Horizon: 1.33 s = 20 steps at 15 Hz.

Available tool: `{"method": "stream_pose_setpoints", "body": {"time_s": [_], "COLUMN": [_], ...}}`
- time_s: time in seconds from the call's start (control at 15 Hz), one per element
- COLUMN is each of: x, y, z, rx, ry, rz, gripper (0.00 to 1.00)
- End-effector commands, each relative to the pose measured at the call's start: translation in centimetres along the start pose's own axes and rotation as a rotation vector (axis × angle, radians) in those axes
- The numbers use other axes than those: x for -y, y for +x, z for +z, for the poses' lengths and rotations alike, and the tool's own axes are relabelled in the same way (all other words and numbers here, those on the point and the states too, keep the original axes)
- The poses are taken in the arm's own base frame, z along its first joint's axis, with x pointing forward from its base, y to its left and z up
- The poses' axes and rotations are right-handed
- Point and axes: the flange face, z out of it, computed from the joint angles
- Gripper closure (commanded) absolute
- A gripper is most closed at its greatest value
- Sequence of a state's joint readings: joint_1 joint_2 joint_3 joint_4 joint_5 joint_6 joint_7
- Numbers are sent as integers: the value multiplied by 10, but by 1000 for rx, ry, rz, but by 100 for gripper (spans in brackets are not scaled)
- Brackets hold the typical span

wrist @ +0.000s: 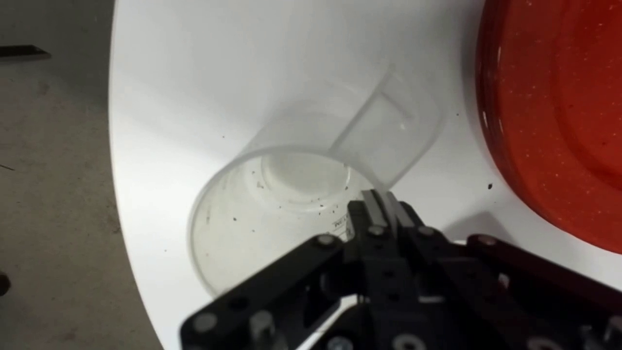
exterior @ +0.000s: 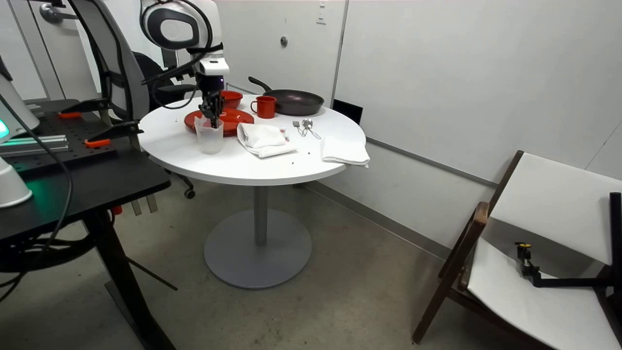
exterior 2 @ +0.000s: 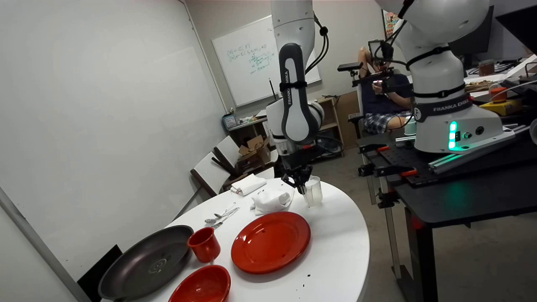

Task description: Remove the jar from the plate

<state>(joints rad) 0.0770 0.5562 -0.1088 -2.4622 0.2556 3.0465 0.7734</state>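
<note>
The jar is a translucent plastic vessel with a side handle; it shows in both exterior views (exterior: 210, 142) (exterior 2: 315, 191) and, seen from above into its open mouth, in the wrist view (wrist: 272, 218). It is upright beside the flat red plate (exterior: 238, 116), apart from it, over the white table; I cannot tell whether its base touches the table. The plate also shows bare in an exterior view (exterior 2: 270, 243) and at the right of the wrist view (wrist: 559, 121). My gripper (wrist: 384, 206) is shut on the jar's rim, one finger inside the wall and one outside.
A white cloth (exterior 2: 272, 202) lies near the jar, another (exterior: 345, 150) farther off. Metal utensils (exterior: 307, 127), a red mug (exterior 2: 204, 245), a red bowl (exterior 2: 201, 287) and a black frying pan (exterior 2: 147, 264) stand around the plate. The table edge (wrist: 114, 146) is near the jar.
</note>
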Motion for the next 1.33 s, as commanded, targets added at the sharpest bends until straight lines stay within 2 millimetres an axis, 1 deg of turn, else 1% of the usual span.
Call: {"method": "stream_pose_setpoints", "body": {"time_s": [0.0, 0.27, 0.53, 0.6, 0.67, 0.73, 0.93, 1.07, 1.2, 1.27], "x": [-4, -6, -6, -7, -6, -6, -7, -7, -6, -5], "y": [1, 1, 1, 1, 1, 1, 0, 0, 0, 0], "z": [11, 19, 18, 18, 17, 17, 18, 17, 15, 13], "rx": [-16, -11, -9, -9, -10, -11, -10, -9, -15, -14], "ry": [-2, -11, -8, -9, -11, -11, -15, -15, -13, -13], "rz": [7, 17, 25, 25, 24, 22, 19, 18, 16, 12], "gripper": [99, 99, 99, 82, 71, 66, 43, 30, 14, 7]}}
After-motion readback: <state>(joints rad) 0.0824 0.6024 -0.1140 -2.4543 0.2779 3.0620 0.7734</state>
